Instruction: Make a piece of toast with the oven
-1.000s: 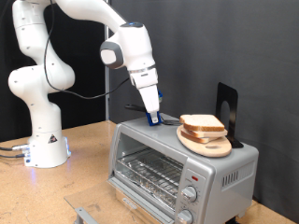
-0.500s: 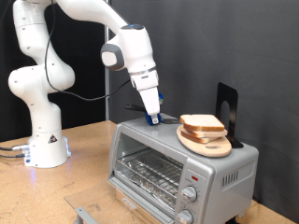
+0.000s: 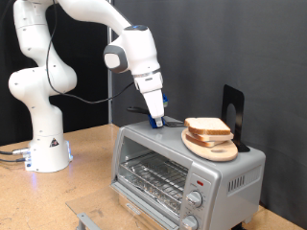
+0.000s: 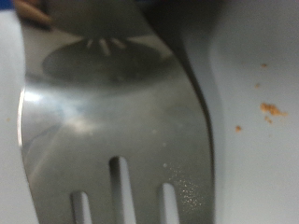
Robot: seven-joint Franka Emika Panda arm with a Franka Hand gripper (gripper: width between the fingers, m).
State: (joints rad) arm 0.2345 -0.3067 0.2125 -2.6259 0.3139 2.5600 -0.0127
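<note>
The silver oven (image 3: 153, 163) stands at the exterior view's lower right with its glass door folded down open and a wire rack showing inside. On its roof lies a round light-wood board (image 3: 213, 148) carrying a stack of bread slices. My gripper (image 3: 155, 121) points down onto the oven roof just left of the board, shut on a spatula (image 3: 173, 122) whose silver blade reaches towards the board. The wrist view is filled by the slotted metal spatula blade (image 4: 121, 131) lying over the pale roof (image 4: 257, 112), which has a few crumbs on it.
A black upright stand (image 3: 232, 110) rises behind the board at the back right of the oven roof. The arm's white base (image 3: 43, 144) sits on the wooden table (image 3: 91, 182) at the left. Round knobs (image 3: 195, 199) and a red light (image 3: 199, 180) are on the oven front.
</note>
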